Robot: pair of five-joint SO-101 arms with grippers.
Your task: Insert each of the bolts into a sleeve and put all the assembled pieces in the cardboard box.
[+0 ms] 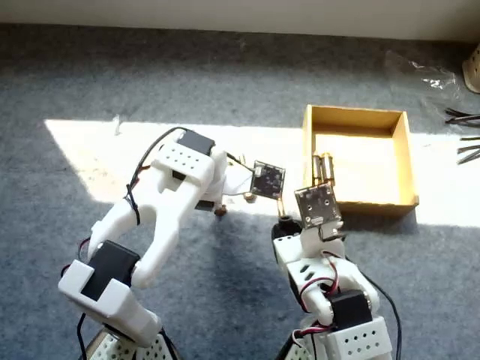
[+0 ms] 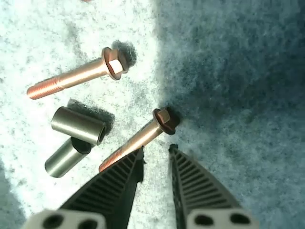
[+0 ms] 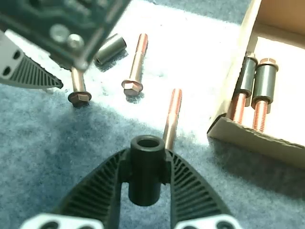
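My right gripper (image 3: 145, 160) is shut on a dark upright sleeve (image 3: 145, 168), seen in the high view as the right gripper (image 1: 285, 223) just left of the cardboard box (image 1: 402, 161). A copper bolt (image 3: 171, 119) lies just beyond the sleeve. My left gripper (image 2: 156, 152) is open, low over the carpet, one finger beside a copper bolt (image 2: 138, 139). Another bolt (image 2: 76, 77) and two metal sleeves (image 2: 78, 125) (image 2: 64, 157) lie close by. Two assembled pieces (image 3: 245, 90) (image 3: 262, 90) rest inside the box at its near-left corner.
Grey carpet (image 1: 225, 82) covers the table, with a bright sunlit band across it. The left arm's wrist camera board (image 1: 267, 180) hangs between the two grippers. Dark tools (image 1: 465, 135) and clear plastic lie at the far right edge.
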